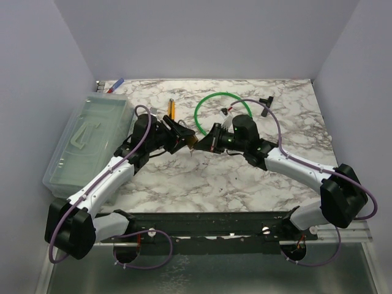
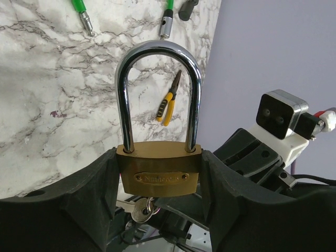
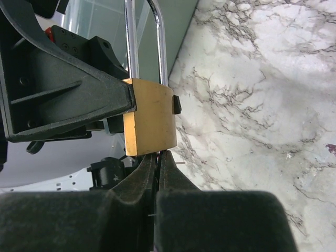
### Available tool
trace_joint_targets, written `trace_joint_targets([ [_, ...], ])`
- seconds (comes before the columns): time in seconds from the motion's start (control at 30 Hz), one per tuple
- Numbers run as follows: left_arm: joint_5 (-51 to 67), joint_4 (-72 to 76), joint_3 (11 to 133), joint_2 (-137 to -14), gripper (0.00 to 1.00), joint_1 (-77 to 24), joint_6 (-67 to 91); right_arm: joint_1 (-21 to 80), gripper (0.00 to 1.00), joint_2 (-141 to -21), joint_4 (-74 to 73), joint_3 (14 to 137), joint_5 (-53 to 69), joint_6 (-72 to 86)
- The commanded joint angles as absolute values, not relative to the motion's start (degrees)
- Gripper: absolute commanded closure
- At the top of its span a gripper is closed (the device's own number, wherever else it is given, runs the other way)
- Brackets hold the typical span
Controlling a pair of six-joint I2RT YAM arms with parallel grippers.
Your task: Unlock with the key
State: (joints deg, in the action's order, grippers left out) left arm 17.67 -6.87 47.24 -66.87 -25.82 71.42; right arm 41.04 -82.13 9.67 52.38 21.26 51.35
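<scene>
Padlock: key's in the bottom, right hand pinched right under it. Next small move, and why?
Probably twist the right hand to turn the key. The left hand clamps the padlock by its brass body. Both legs of the shackle sit down in the body, so it looks locked. The right hand is shut just under the keyhole, apparently on the key.

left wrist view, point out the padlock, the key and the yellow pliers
padlock (image 2: 158,176): left wrist view, middle of the brass body.
key (image 2: 140,212): left wrist view, silvery head just under the padlock.
yellow pliers (image 2: 167,107): left wrist view, on the yellow handles.
</scene>
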Motion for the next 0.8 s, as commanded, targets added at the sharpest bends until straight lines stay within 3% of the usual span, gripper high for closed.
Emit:
trace_joint_targets([
  [0.0,26.78,2.76,47.22,-63.52,1.00,-27.60,75.21,40.58,1.00,-82.45,19.90,52.35,23.57,55.06],
  [0.53,27.97,13.00,44.05,-60.69,1.00,-27.64,77.16,39.40,1.00,-83.33,32.31,51.07,32.35,60.30],
  [0.77,26.53,12.39,43.73,-60.07,1.00,-27.62,76.83,39.23,1.00,-82.59,25.77,52.67,31.16,55.11],
])
